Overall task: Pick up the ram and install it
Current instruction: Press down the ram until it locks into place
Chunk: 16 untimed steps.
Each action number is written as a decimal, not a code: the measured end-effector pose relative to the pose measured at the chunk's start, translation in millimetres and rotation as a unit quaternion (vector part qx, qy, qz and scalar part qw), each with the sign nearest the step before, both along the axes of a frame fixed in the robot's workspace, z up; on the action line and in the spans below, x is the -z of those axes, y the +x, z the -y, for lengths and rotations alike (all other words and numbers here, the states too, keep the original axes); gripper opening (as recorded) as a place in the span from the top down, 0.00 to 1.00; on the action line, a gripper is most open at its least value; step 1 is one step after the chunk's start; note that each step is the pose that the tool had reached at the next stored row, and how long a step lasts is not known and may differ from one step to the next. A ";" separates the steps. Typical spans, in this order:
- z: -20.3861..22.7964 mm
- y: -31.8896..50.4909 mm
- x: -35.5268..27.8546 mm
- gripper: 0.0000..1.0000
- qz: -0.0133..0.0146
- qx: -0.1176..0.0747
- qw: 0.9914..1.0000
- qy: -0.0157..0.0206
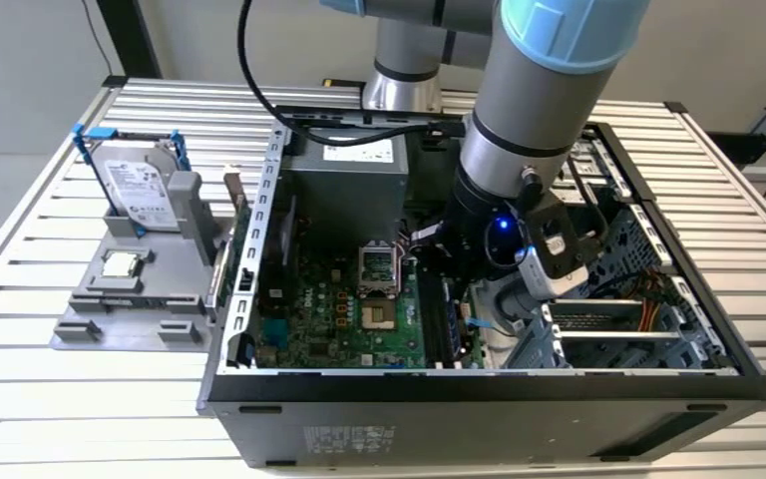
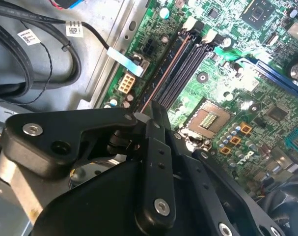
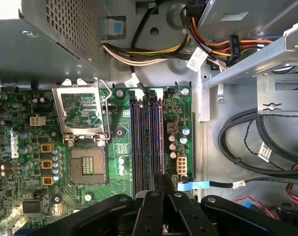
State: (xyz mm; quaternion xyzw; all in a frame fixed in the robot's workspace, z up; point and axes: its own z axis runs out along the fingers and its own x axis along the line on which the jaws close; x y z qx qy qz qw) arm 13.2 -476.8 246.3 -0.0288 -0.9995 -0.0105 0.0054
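My gripper (image 1: 477, 294) is low inside the open computer case (image 1: 490, 399), over the memory slots beside the green motherboard (image 1: 343, 319). In both wrist views its black fingers (image 2: 156, 147) are closed on a thin stick seen edge-on, the ram (image 2: 163, 73), which runs away from the gripper (image 2: 149, 115) along the dark slots. In the first wrist view the ram (image 3: 156, 142) lies in line with the outer slots, just ahead of the gripper (image 3: 162, 189). How deep it sits in a slot I cannot tell.
The open processor socket (image 3: 85, 162) lies beside the slots. Black cables (image 3: 247, 137) and the power supply (image 1: 343, 175) crowd the case. Outside, on the exterior view's left, a grey tray (image 1: 131, 319) holds the hard drive (image 1: 144, 190) and a processor chip (image 1: 120, 263).
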 end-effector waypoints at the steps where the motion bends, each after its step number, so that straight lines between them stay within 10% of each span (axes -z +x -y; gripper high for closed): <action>1: 0.0 0.0 0.0 1.00 0.000 0.000 1.000 0.000; 16: 0.0 0.0 0.0 1.00 0.000 -0.018 1.000 -0.002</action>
